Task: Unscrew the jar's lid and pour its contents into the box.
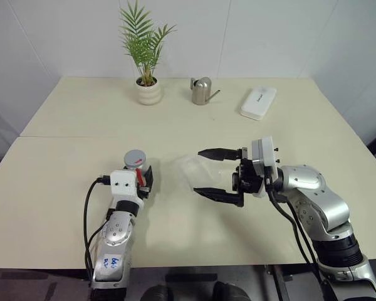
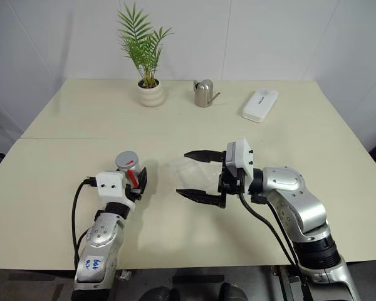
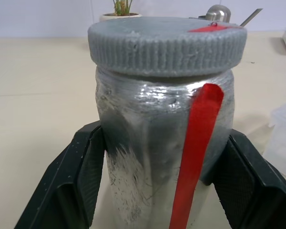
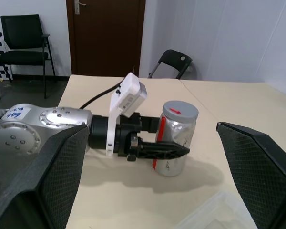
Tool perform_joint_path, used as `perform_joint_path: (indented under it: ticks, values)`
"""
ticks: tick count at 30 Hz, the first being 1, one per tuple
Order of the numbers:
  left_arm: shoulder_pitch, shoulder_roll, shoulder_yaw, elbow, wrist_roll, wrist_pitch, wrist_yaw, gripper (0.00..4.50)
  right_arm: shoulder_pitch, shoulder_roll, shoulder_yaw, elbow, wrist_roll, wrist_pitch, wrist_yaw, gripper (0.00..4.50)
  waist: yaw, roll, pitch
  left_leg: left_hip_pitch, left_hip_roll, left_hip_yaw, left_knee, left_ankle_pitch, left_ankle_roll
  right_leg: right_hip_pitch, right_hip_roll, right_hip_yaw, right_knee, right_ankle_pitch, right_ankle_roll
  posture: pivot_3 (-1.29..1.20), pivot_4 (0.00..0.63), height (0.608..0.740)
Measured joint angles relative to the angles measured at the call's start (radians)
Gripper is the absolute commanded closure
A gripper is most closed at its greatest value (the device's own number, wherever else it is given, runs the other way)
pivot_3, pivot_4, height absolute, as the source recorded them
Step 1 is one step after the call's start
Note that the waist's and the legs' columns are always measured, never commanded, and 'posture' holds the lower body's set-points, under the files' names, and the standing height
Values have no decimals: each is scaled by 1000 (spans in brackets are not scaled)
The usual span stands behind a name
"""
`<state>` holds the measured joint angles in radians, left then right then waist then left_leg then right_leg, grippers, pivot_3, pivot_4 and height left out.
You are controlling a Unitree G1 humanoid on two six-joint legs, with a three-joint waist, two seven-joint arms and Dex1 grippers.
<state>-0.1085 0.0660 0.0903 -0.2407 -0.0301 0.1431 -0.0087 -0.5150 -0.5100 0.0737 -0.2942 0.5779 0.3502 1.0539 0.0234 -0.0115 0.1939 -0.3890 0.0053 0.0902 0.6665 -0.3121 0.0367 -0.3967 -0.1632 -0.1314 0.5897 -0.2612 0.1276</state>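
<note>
Pale beige counter (image 1: 62, 188) against white walls; potted palm (image 1: 146, 56), silver watering can (image 1: 202, 91) and white oblong case (image 1: 258, 102) at the far edge. Left tool (image 1: 145, 178) is clamped on the small clear red-striped jar (image 3: 164, 152), upright, grey ribbed screw lid (image 3: 167, 45) on, likely steadied for unscrewing. Right tool (image 1: 216, 174) gapes wide, empty, aimed at the jar, above the shallow clear plastic box (image 1: 191, 170).

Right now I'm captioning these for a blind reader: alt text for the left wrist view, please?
A jar with a grey ribbed lid and a red stripe stands upright on a beige table between the two black fingers of the left claw, which press against its sides.
</note>
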Motion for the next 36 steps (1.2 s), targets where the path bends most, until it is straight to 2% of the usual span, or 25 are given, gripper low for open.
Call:
perform_joint_path:
  ticks: [3,9,14,21,30,31,34,36]
  values:
    - [0,70,41,0,-80,-13,-104,1643,12,4,0,0,-2,0,-4,0,-1,0,0,0,0,0,0,0,0,0,0,0,0,0,0,0,150,740]
    - [16,316,162,24,-287,-26,-426,1643,20,9,0,0,-9,0,-18,0,-10,0,0,0,1,0,0,0,-1,-1,1,0,0,0,0,0,150,740]
    - [23,417,195,124,-353,-61,-600,1643,28,11,0,0,-11,-1,-24,0,-10,0,0,0,0,0,0,0,-1,-1,1,-1,0,0,0,0,150,740]
    - [-21,440,196,262,-368,-99,-721,1643,41,-35,-11,-2,-10,-1,-6,0,-10,0,0,0,0,1,0,0,-1,-1,1,-1,0,0,0,0,150,740]
    - [-41,441,205,322,-396,-116,-775,1643,41,-61,-38,-2,-10,-1,4,0,-18,0,0,1,1,1,-1,0,-1,-1,1,0,0,0,0,0,150,740]
    - [-41,441,207,325,-400,-116,-778,916,41,-61,-38,-2,-10,-1,4,0,-20,0,0,1,1,1,-1,0,-1,-1,1,0,0,0,0,0,150,740]
    - [-39,442,206,335,-401,-108,-783,56,41,-61,-38,-2,-10,-1,4,0,-23,0,0,0,0,1,-1,0,-1,-1,1,0,0,0,0,0,150,740]
    - [-39,443,206,336,-401,-108,-783,22,41,-61,-38,-2,-10,-1,4,0,-24,0,0,0,1,1,-1,0,-1,-1,1,0,0,0,0,0,150,740]
